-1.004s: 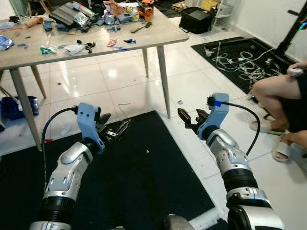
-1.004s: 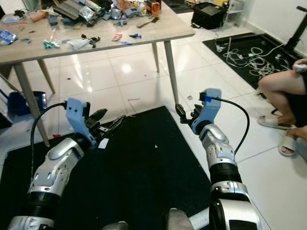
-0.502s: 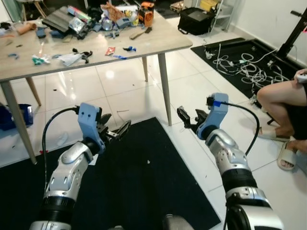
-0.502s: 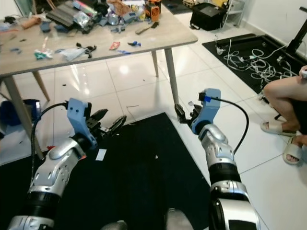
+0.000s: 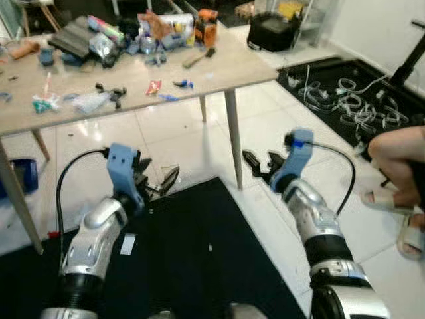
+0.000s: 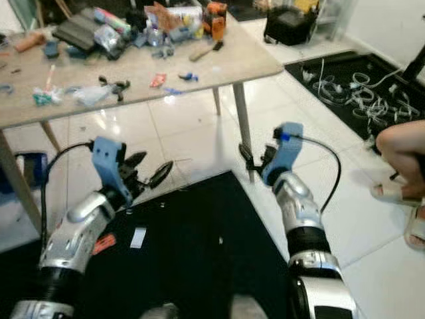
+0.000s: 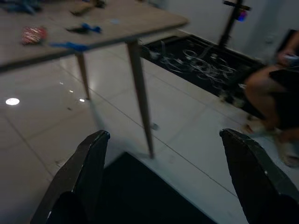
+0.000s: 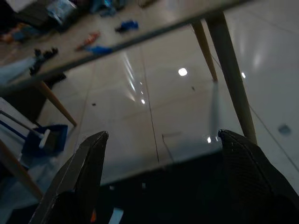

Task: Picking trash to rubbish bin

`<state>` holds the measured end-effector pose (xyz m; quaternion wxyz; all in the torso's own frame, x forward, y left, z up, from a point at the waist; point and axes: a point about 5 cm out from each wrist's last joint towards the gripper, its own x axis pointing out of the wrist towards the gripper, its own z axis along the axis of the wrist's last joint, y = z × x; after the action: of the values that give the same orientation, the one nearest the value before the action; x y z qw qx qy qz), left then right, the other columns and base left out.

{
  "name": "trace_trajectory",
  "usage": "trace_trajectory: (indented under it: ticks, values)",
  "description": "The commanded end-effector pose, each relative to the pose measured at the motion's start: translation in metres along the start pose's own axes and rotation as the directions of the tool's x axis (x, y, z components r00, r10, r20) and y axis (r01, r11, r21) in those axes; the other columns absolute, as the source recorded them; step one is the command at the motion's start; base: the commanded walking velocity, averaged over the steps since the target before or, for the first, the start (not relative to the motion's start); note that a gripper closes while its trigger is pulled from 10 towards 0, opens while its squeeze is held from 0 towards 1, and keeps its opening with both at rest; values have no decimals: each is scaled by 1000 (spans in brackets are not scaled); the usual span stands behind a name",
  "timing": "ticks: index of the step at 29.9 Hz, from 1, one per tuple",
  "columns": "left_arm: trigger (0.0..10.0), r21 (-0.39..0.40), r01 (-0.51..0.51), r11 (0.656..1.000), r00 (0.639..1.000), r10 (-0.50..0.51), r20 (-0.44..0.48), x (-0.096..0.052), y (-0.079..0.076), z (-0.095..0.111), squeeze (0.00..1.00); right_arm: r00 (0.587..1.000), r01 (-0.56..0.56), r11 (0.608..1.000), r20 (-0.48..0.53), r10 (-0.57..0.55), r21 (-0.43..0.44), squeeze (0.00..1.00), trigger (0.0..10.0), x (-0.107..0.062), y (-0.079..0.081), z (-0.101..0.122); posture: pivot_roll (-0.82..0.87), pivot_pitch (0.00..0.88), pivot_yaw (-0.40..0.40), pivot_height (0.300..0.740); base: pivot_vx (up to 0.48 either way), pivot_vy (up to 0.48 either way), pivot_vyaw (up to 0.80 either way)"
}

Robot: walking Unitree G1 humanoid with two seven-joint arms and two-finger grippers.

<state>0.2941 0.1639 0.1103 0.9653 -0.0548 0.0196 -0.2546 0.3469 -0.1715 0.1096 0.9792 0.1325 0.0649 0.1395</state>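
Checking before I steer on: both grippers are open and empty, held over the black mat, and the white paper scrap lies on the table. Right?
Not quite. The white paper scrap lies on the black mat, not on the table; the right eye view shows it. The left gripper and right gripper are open and empty.

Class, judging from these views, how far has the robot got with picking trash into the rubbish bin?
Nothing looks done. The left gripper and right gripper are both open and hold nothing, raised above the black mat. Left to do: scraps lie on the table, and a white scrap and a red scrap lie on the mat.
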Motion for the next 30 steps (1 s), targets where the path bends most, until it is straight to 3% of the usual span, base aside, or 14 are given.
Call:
trace_trajectory:
  ticks: [1, 8, 30]
  values:
    - [10000, 5, -17, 1000, 1000, 17, -1, -1, 2, -1, 0, 1000, -21, 999, 6, 21, -26, 0, 10000, -1, 3, 1, -121, 0, 30, 740, 480, 0, 800]
    - [10000, 5, -53, 999, 999, 53, 12, 0, 5, 0, 0, 1000, -26, 999, 2, 26, -22, 0, 10000, 0, 2, 1, -120, 0, 23, 740, 480, 0, 785]
    - [10000, 72, -27, 997, 1000, 27, -6, 3, 0, 0, 0, 1000, 2, 1000, -6, -2, 8, 0, 10000, 0, -1, 1, -124, 0, 24, 740, 480, 0, 0]
